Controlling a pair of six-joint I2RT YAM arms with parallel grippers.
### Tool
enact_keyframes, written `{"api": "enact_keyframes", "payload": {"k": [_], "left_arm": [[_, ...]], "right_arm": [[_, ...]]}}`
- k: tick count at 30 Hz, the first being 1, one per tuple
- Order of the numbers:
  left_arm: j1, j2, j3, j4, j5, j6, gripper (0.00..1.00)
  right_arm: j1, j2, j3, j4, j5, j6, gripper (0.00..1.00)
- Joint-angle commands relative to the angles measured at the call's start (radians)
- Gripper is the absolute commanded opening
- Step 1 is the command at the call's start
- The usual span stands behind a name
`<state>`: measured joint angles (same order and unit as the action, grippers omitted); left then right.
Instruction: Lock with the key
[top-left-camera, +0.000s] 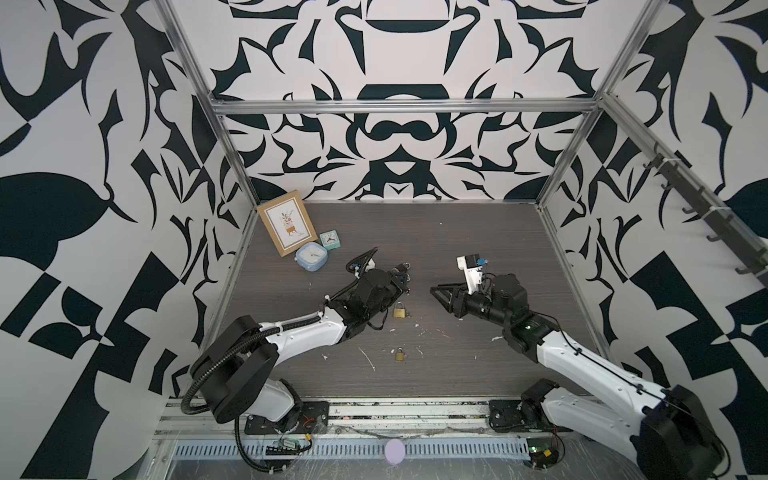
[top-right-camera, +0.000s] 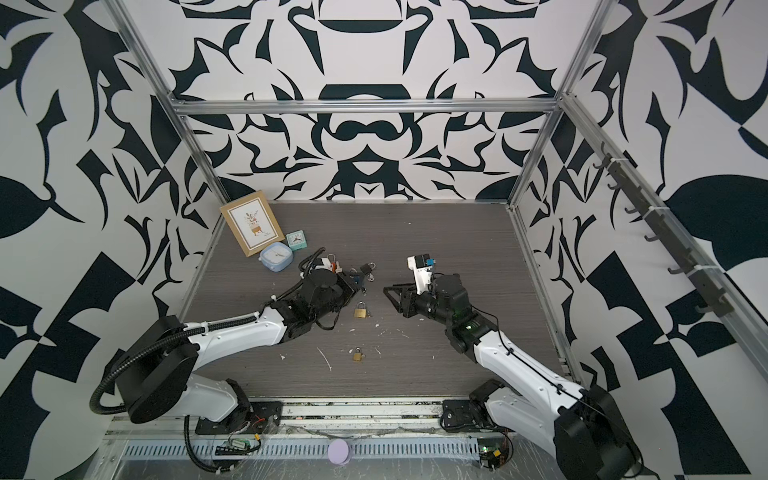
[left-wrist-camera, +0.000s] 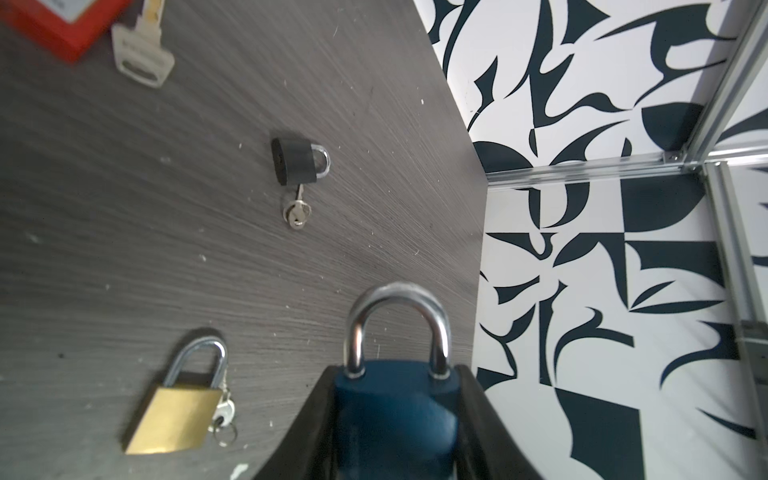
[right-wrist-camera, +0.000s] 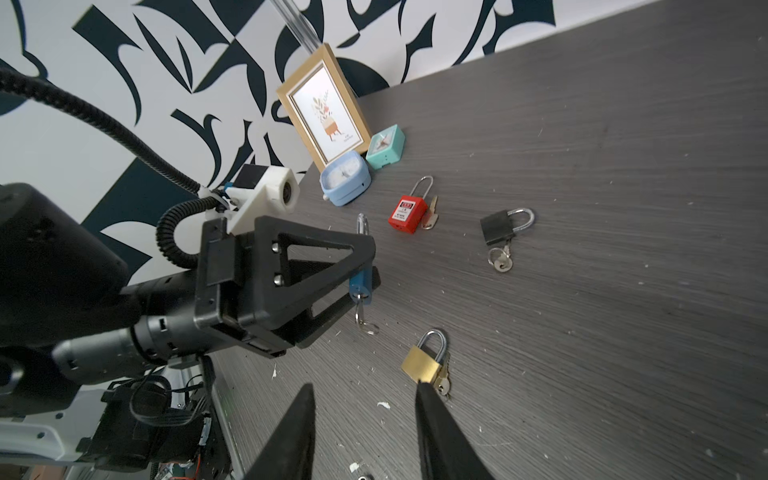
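The dark wood-grain table (top-left-camera: 478, 241) carries both arms low. The left arm (top-left-camera: 307, 328) reaches level toward the middle, and the right arm (top-left-camera: 573, 353) bends in to face it. The left gripper (left-wrist-camera: 395, 374) is clamped on the body of the blue padlock (left-wrist-camera: 395, 419), shackle (left-wrist-camera: 397, 316) outward, probably so that its key (right-wrist-camera: 360, 309) dangles within reach. The right gripper (right-wrist-camera: 363, 386) is empty with its fingers apart, and points at that key.

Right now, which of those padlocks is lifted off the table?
The blue padlock, gripped in the left pincer; the red lock, black lock and two brass locks lie on the table.
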<state>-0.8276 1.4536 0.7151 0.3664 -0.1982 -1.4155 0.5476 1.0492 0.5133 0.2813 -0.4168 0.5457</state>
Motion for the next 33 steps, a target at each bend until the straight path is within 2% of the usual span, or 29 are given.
{"api": "enact_keyframes", "payload": {"k": [1, 17, 33], "left_arm": [[0.014, -0.002, -0.006, 0.058, 0.028, -0.132, 0.00], [0.031, -0.025, -0.012, 0.008, 0.042, -0.138, 0.00], [0.039, -0.007, -0.011, 0.008, 0.069, -0.149, 0.00]], "right_arm": [[0.030, 0.055, 0.080, 0.034, 0.013, -0.014, 0.40], [0.087, 0.252, 0.160, 0.098, 0.029, -0.041, 0.33], [0.102, 0.344, 0.215, 0.104, 0.040, -0.055, 0.16]]}}
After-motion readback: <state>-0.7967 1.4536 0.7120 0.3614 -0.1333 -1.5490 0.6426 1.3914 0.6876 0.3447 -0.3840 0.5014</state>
